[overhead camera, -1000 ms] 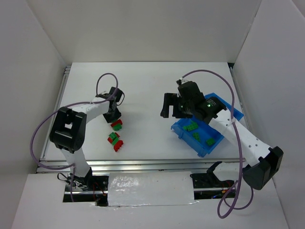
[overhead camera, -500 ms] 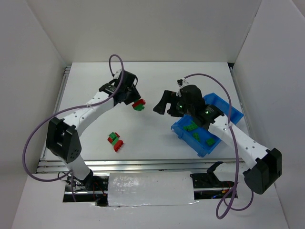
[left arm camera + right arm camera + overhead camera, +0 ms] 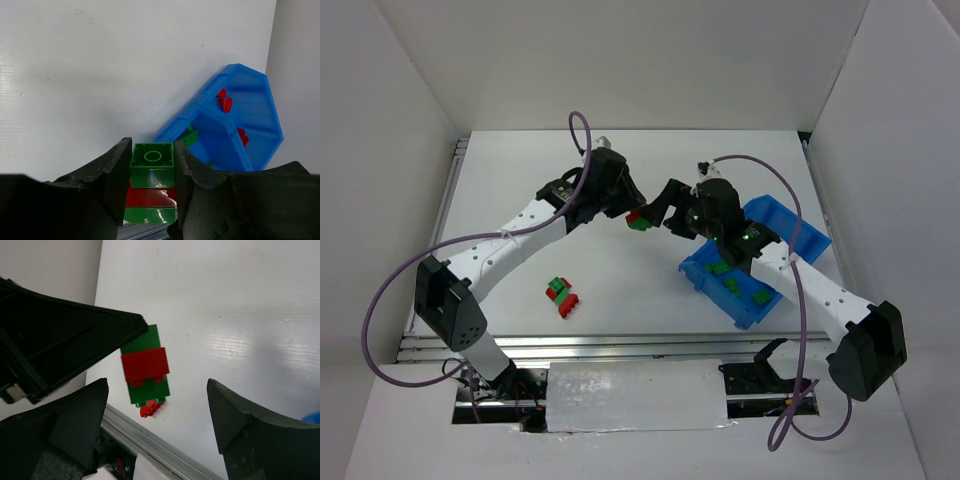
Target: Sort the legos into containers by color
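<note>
The left gripper [image 3: 152, 150] pinches a red-green lego stack [image 3: 151, 182]; at 3 o'clock the right gripper [image 3: 156, 385] gapes wide, likely to split it.

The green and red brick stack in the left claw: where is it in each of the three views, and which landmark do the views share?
Top external: the stack is at the centre, left of the bin.
Left wrist: bottom centre, clamped in the left claw.
Right wrist: left of centre, seen from its side.
Landmark: the blue bin, at the right in the left wrist view, and only a blue sliver in the right wrist's bottom right corner.
</note>
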{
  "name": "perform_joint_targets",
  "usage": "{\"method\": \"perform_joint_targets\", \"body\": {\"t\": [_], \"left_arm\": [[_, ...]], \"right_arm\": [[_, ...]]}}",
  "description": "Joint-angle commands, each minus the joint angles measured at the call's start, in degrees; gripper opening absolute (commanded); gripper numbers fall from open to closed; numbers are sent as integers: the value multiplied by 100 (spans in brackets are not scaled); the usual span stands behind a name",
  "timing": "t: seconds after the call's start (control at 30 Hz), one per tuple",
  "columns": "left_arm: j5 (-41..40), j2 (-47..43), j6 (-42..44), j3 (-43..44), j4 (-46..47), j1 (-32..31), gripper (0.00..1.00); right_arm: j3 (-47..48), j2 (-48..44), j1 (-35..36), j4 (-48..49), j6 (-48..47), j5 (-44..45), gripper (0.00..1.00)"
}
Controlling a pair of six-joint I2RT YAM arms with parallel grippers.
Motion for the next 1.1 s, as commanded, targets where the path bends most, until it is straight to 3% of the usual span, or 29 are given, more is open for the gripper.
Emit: {"method": "perform_joint_targets", "body": {"t": [0.0,0.13,0.27,0.47,0.6,0.77,0.9,1.07], "left_arm": [[48,-202,-48,138,197,-8,0],[162,-229,-83,120,232,-8,0],[285,-202,-118,129,258,-35,0],[276,-238,-136,94,285,-43,0],[136,-238,-110,155,136,-43,0],[12,-220,-57,269,-14,-52,0],[39,-185,-57,278,-14,-43,0],[74,-176,-66,296,-5,-43,0]], "right_arm": [[-129,-30,15,411,100,236,86],[-470,-47,15,946,-5,-1,75],[-577,14,15,1684,-172,-247,71],[-454,260,15,1913,-234,-493,68],[-717,147,15,2151,-181,-906,81],[-1209,-126,15,2520,-234,-1205,82],[-1237,-109,15,2556,-286,-1153,60],[-1227,-144,6,2643,-436,-1073,41]]}}
